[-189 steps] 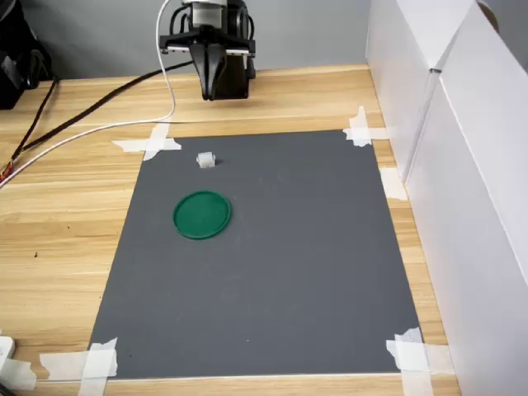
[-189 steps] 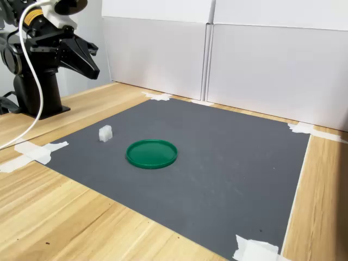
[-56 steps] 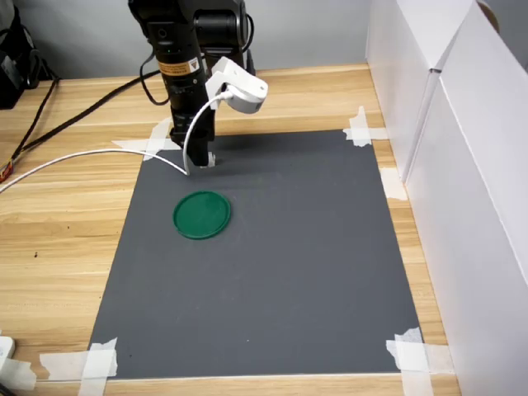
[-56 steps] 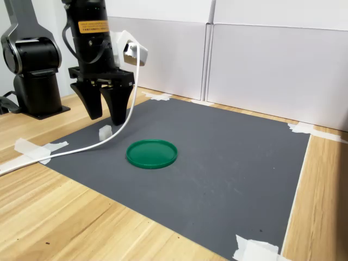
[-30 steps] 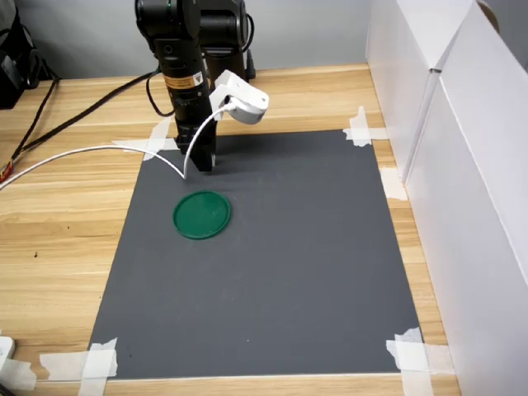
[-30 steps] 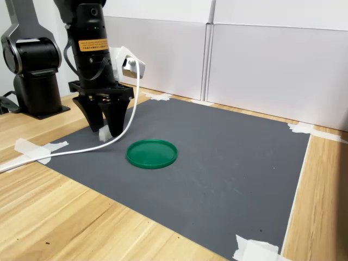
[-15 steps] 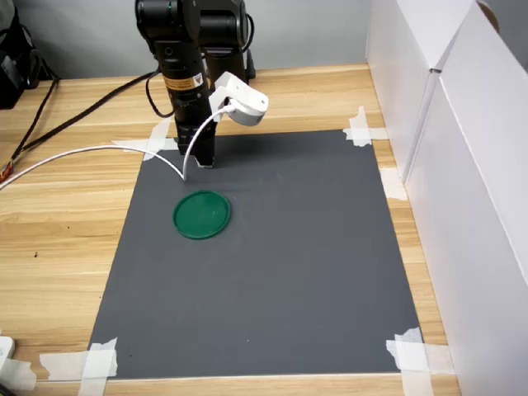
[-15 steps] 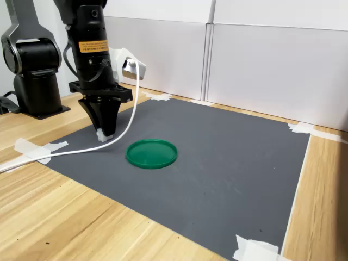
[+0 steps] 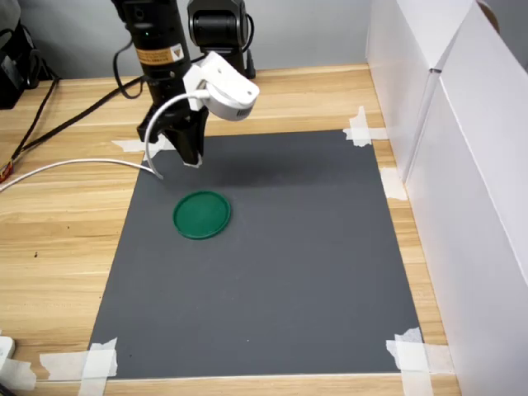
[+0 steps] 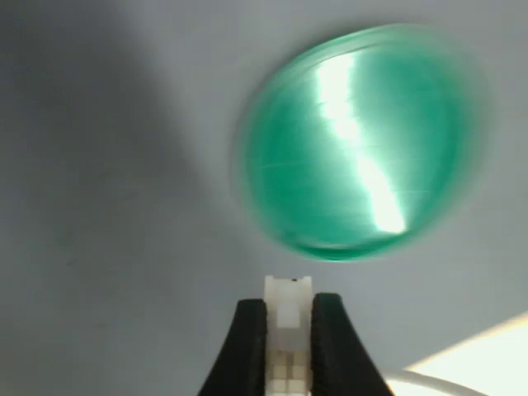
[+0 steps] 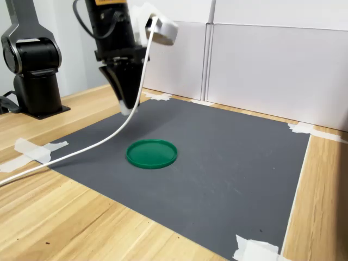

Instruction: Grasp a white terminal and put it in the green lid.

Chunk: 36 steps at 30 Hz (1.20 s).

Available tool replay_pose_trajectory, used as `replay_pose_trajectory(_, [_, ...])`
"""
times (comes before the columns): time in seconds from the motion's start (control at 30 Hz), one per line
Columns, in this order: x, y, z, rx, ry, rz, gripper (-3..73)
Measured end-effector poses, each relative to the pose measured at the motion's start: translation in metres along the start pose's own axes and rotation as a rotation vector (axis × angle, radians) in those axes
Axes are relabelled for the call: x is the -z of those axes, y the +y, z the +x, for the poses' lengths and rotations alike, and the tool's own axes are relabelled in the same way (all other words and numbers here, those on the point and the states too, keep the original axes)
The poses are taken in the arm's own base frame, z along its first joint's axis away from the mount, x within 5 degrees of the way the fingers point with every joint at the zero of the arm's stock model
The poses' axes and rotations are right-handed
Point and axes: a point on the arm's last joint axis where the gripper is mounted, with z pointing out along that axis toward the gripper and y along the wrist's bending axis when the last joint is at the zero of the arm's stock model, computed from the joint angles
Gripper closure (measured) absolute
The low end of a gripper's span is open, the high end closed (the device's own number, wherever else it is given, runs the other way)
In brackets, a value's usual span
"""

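My gripper point(image 9: 192, 160) point(image 11: 126, 110) point(image 10: 288, 318) hangs in the air above the grey mat, shut on the white terminal point(image 10: 287, 307), a tiny white block pinched between the two black fingers. A bit of white shows at the fingertips in both exterior views. The green lid point(image 9: 202, 214) point(image 11: 151, 153) point(image 10: 359, 140) lies flat on the mat with nothing in it, blurred in the wrist view. In the first exterior view the gripper is a little beyond the lid, toward the arm's base.
A dark grey mat point(image 9: 272, 272) is taped to the wooden table point(image 9: 58, 231) at its corners. White walls point(image 9: 462, 165) point(image 11: 261, 65) stand along one side. A white cable point(image 9: 74, 163) trails from the wrist across the table. The arm's base point(image 11: 35, 70) stands behind the mat.
The gripper came down around the white terminal on the mat, shut on it, and has now lifted it clear of the mat and carried it toward the lid.
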Motion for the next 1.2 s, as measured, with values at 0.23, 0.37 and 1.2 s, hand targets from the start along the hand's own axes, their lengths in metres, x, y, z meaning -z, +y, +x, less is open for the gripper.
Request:
replay_pose_trajectory(0.23, [0.018,-0.028,-0.012,-0.095,-0.031,0.052,60.2])
replay_pose_trajectory(0.37, [-0.001,-0.033,-0.011,-0.163,-0.008,0.001,60.2])
replay_pose_trajectory(1.2, [-0.073,-0.022,0.002,-0.136,0.033,-0.042,59.1])
